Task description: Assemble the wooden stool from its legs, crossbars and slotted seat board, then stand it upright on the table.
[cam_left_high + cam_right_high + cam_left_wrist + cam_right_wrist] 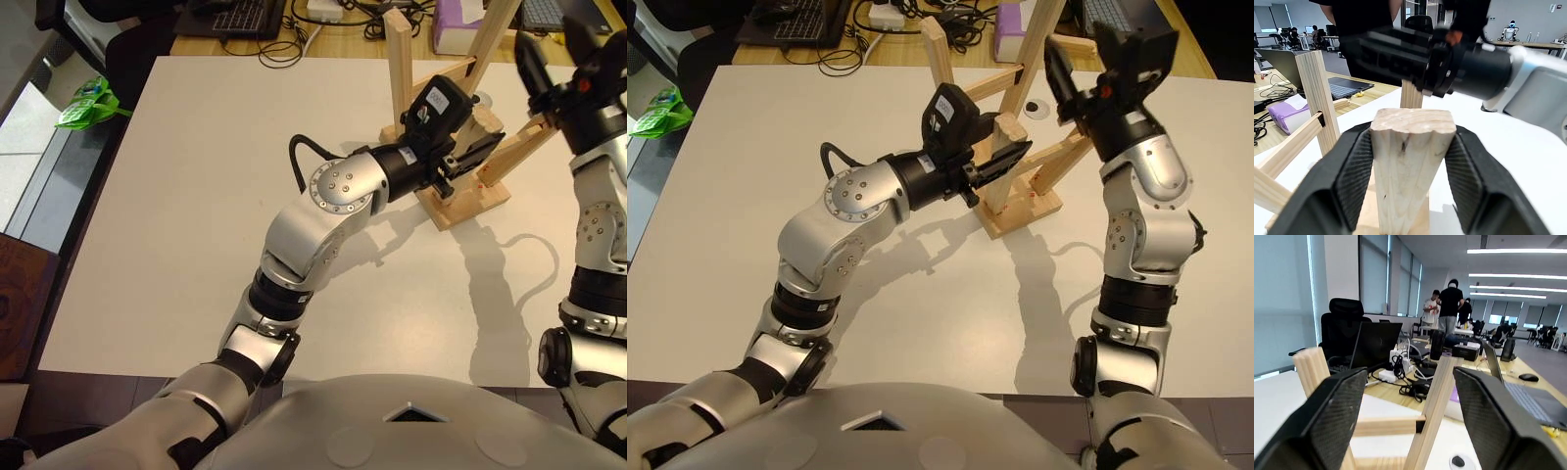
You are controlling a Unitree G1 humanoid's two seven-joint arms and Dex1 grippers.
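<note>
Half-built pale wooden stool [1063,157] upside down toward the far right of the white rectangular table [921,313], slotted seat board [1038,208] flat, legs up. Black left gripper [1004,157] clamped on the top end of one square pale leg [1413,127] (pads tight on both sides). Black right gripper [1102,59] partly open, raised beside a taller leg, gripping nothing.

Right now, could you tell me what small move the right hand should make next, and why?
Probably ease the right hand forward around the leg ahead and close: it is open and short of that leg, while the left hand already grips another leg.
</note>
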